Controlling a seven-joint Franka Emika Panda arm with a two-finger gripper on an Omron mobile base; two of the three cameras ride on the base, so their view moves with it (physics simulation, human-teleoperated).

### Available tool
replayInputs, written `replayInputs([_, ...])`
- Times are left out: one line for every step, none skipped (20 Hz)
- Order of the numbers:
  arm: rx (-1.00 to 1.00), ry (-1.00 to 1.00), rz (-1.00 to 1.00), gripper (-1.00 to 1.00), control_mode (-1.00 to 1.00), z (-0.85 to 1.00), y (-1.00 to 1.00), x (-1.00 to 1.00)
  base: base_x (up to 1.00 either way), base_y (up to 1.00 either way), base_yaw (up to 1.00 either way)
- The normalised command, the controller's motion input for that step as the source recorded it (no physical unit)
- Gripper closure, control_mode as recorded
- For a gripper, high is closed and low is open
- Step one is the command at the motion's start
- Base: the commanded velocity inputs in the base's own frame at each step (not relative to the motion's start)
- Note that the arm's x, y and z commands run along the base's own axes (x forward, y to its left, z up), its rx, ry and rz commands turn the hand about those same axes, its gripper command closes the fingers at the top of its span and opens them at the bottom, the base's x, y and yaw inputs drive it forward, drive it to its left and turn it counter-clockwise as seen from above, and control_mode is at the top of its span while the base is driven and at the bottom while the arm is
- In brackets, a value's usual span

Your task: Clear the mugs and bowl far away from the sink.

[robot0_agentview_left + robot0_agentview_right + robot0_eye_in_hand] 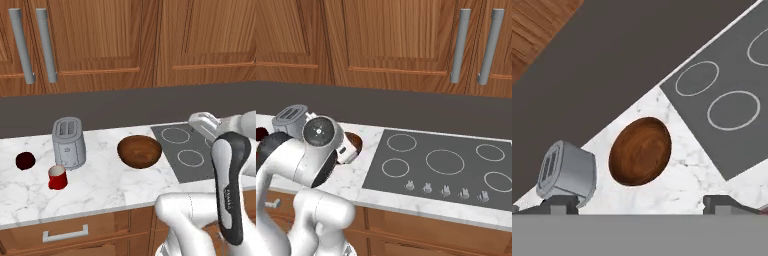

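While the arm is raised above the counter's front edge, the gripper [639, 202] hangs over the marble with its two dark fingertips [559, 204] set wide apart and nothing between them: the hand is released and empty. Nearest the front edge stands the red mug [57, 177], upright, mouth up, its small handle apparently turned toward the lower left, though it is too small to be sure. Just behind it is the silver toaster [68, 142], and to the toaster's left, apart from it, the dark maroon mug [25, 160]. The wooden bowl [139, 151] sits upright on the marble counter [100, 185] between the toaster and the black stovetop [187, 152], near the stovetop's edge but not touching it. Being round, it has no long axis; its glossy hollow faces up, directly ahead of the fingertips in the hand view. The step in hand appears to be the approach to the bowl. The next move calls for lowering the opened fingers astride one wall of the rim, since the bowl looks too wide to span whole.
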Motion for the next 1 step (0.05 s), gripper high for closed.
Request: replayInputs([0.00,-0.12,0.05,-1.00,-1.00,0.33,-0.06,-1.00,0.00,0.00,0.00])
